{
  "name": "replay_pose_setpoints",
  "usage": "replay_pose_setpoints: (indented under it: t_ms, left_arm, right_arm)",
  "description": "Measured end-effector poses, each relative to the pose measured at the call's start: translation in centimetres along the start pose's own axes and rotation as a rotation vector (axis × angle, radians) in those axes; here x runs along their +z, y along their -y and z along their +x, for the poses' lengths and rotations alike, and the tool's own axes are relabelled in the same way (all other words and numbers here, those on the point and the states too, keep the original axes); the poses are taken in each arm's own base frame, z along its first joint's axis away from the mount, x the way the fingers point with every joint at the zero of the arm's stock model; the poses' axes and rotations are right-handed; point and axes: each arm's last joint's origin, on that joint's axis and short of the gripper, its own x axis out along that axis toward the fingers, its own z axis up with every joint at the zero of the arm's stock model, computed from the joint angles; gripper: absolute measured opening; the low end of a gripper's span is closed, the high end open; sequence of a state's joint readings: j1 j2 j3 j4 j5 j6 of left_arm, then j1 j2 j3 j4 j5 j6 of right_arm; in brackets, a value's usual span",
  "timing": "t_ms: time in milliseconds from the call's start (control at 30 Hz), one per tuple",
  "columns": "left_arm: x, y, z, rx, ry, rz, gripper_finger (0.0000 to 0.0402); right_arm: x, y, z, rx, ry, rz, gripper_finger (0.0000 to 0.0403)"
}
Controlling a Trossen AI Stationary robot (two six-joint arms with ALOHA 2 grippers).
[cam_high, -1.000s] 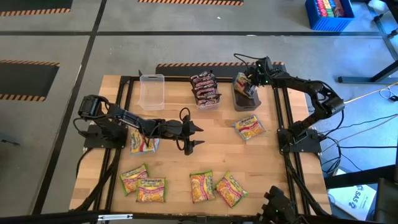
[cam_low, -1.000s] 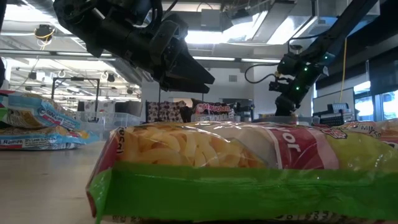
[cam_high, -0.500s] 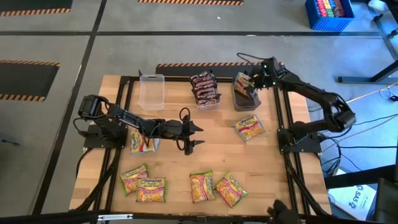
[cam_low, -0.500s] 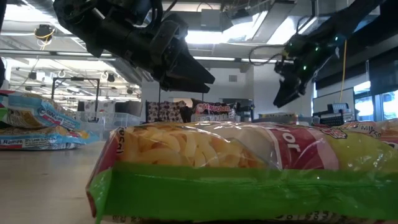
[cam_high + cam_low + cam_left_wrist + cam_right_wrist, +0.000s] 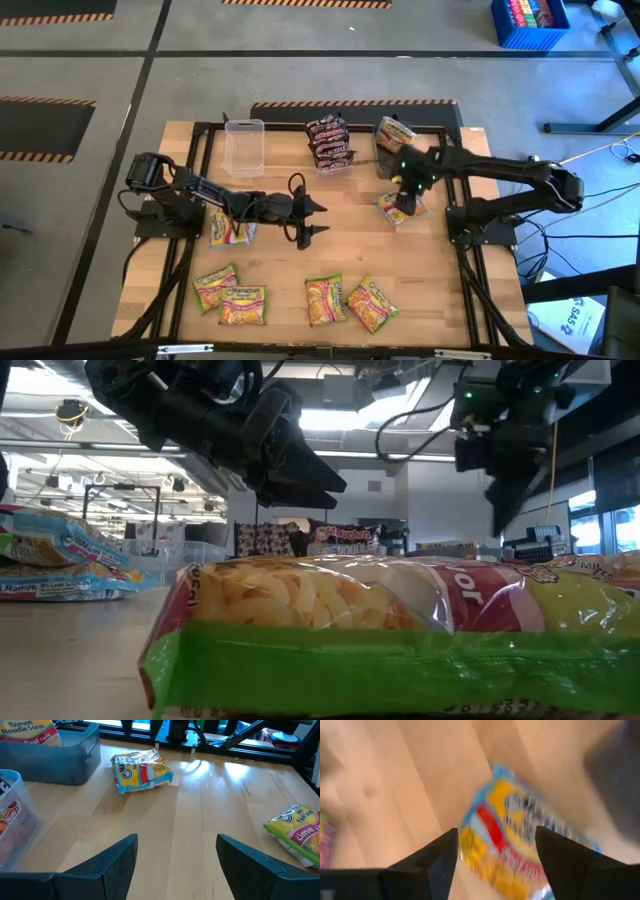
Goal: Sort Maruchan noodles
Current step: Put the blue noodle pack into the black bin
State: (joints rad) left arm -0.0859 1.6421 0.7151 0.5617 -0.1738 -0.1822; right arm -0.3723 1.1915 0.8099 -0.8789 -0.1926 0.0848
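Observation:
The Maruchan noodles are small square packets. Several yellow-green ones (image 5: 243, 305) lie in a row near the front edge. Maroon ones stand in a clear tub (image 5: 330, 145), and one packet (image 5: 394, 131) leans in the dark grey tub (image 5: 383, 163). My right gripper (image 5: 495, 855) hangs open, pointing down, above a yellow-orange blue-edged packet (image 5: 412, 208) that lies flat on the table (image 5: 520, 845); its fingers are clear of it. My left gripper (image 5: 312, 220) waits open at mid-table above bare wood (image 5: 175, 855), with another packet (image 5: 230, 232) under its arm.
An empty clear tub (image 5: 244, 147) stands at the far left. A black frame (image 5: 200, 130) runs around the wooden table. In the low view a green-edged packet (image 5: 400, 630) fills the foreground and more packets (image 5: 60, 560) lie at the left.
My right gripper has come away from the dark grey tub, swung toward the table's near edge and tipped steeply downward, so it now hangs over the blue-edged packet. The packet in the grey tub has stayed there.

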Motion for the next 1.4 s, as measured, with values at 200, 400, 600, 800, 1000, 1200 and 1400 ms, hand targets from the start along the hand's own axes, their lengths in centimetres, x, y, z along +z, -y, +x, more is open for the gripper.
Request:
replay_pose_setpoints:
  t_ms: [200,400,600,800,1000,1200,1400]
  left_arm:
    - [0.0,0.0,0.0,0.000,0.000,-0.002,0.0263]
    - [0.0,0.0,0.0,0.000,0.000,-0.006,0.0263]
    - [0.0,0.0,0.0,0.000,0.000,-0.023,0.0263]
    - [0.0,0.0,0.0,0.001,-0.002,-0.051,0.0263]
    - [0.0,0.0,0.0,0.001,-0.004,-0.053,0.0263]
    - [0.0,0.0,0.0,0.001,-0.001,-0.054,0.0263]
    - [0.0,0.0,0.0,0.000,0.000,-0.079,0.0263]
  right_arm:
    - [-2.1,-0.7,2.1,-0.115,-0.095,0.066,0.0168]
    - [-2.8,-0.7,4.5,-0.036,-0.058,0.083,0.0128]
    - [-1.3,-2.5,5.5,0.089,0.101,0.042,0.0122]
    - [0.2,-4.1,8.1,0.139,0.163,0.001,0.0122]
    - [1.8,-6.1,10.2,0.215,0.235,-0.073,0.0122]
    - [3.5,-8.8,10.1,0.290,0.352,-0.196,0.0122]
    - [4.1,-9.9,7.5,0.321,0.393,-0.254,0.0122]
